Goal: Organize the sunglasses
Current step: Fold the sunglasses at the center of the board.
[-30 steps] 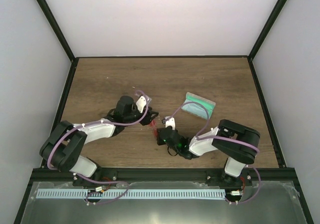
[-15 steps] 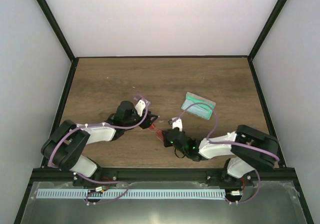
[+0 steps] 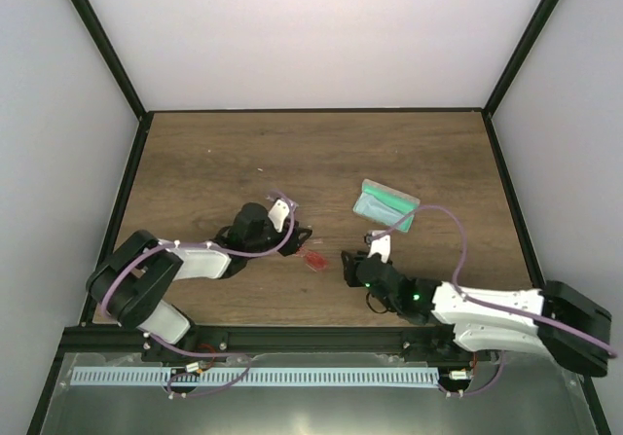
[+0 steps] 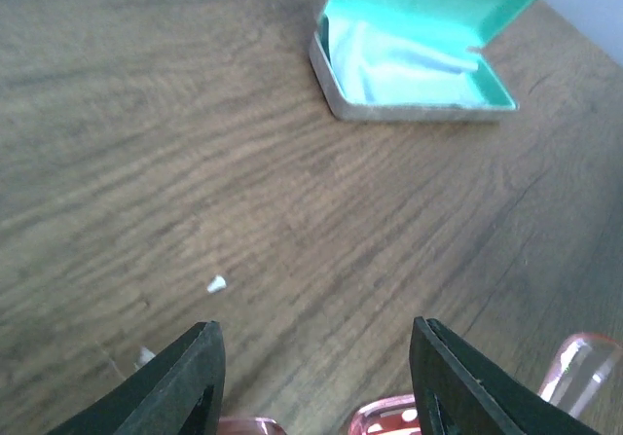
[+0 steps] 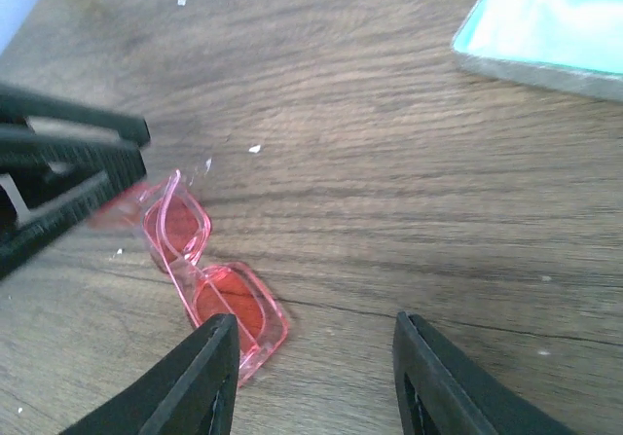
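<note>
The top view alone takes in both arms at once. In it the sunglasses (image 3: 313,260) lie on the wooden table (image 3: 214,153) below and left of the open grey case (image 3: 386,207), near it but apart. The left gripper (image 3: 298,233) is at their end farther from the case, and the right gripper (image 3: 348,262) is just beside their other end, below the case in that view. From that height the frame is only a red fleck.

The right wrist view gives its shape: two red lenses side by side, flat on the wood, with a thin arm curving off the far lens. The right gripper's fingers (image 5: 190,377) stand well apart over bare wood and hold nothing; the near lens lies just beside one of them.

The left wrist view shows a pale cloth (image 4: 409,65) lying in the case's green lining. That gripper's jaws stand partly apart, with pink bits of frame between them at the picture's lower edge; whether they pinch it I cannot tell.

The glasses' long axis runs diagonally, one end toward the left gripper, roughly parallel to the case's long side.
</note>
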